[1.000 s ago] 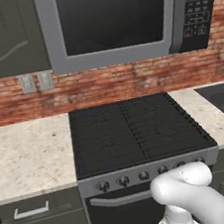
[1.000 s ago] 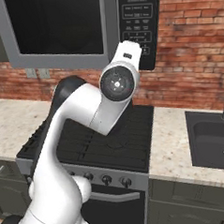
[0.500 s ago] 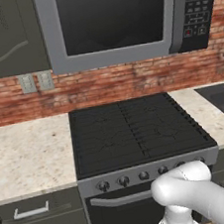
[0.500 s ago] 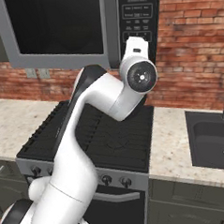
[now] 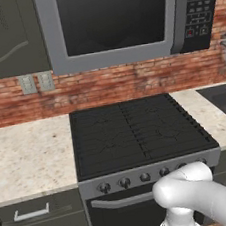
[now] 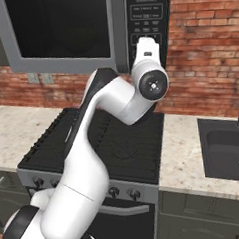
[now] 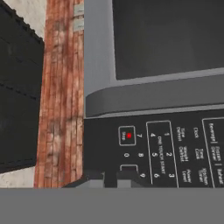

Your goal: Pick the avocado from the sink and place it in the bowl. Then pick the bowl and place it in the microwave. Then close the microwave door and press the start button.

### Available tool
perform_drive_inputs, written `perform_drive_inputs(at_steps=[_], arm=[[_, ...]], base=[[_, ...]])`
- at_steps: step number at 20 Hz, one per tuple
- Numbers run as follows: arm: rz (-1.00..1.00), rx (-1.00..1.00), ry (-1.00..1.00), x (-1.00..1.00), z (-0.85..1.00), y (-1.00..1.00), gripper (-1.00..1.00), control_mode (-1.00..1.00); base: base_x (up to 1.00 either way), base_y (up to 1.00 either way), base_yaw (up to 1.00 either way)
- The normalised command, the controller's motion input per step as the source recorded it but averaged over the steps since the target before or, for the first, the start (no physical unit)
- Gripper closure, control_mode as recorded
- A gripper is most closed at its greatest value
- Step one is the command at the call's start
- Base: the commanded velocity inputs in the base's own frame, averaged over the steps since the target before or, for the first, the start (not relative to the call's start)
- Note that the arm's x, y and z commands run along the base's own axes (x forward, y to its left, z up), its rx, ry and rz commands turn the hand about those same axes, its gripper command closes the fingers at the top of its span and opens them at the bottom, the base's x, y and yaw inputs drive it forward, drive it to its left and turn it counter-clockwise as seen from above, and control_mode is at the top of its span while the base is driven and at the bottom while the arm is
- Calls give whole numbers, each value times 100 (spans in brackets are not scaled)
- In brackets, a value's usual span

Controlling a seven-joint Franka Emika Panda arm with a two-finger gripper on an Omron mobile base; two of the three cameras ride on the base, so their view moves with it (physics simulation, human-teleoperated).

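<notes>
Arm reach has stretched further since a second ago: your white wrist now sits up against the black keypad panel (image 6: 146,14) of the silver-grey box microwave (image 5: 123,23), where before it hung lower. The gripper (image 7: 110,178) looks clenched, empty, its dark tips just under the keypad's outlined key. The wide grey-framed microwave door (image 6: 61,32) lies closed, long side level, above the black stove (image 5: 135,132), beside the brick wall (image 5: 131,82).

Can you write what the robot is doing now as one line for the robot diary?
step: press start | door: closed | end effector: shut, at keypad | microwave: display lit
</notes>
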Motion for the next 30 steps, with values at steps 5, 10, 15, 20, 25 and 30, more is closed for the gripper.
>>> perform_drive_inputs(at_steps=[5, 10, 15, 20, 25, 30], arm=[[0, -2, -12, 41, -2, -1, 100, -100], [0, 0, -7, 42, 0, -1, 100, -100], [0, 0, -6, 27, 0, -18, 100, -100], [0, 0, -3, 23, 0, -22, 100, -100], [0, 0, 0, 48, 0, -3, 100, -100], [0, 0, 0, 40, 0, -2, 100, -100]], base=[[0, 0, 0], [0, 0, 0], [0, 0, 0], [0, 0, 0], [0, 0, 0], [0, 0, 0]])
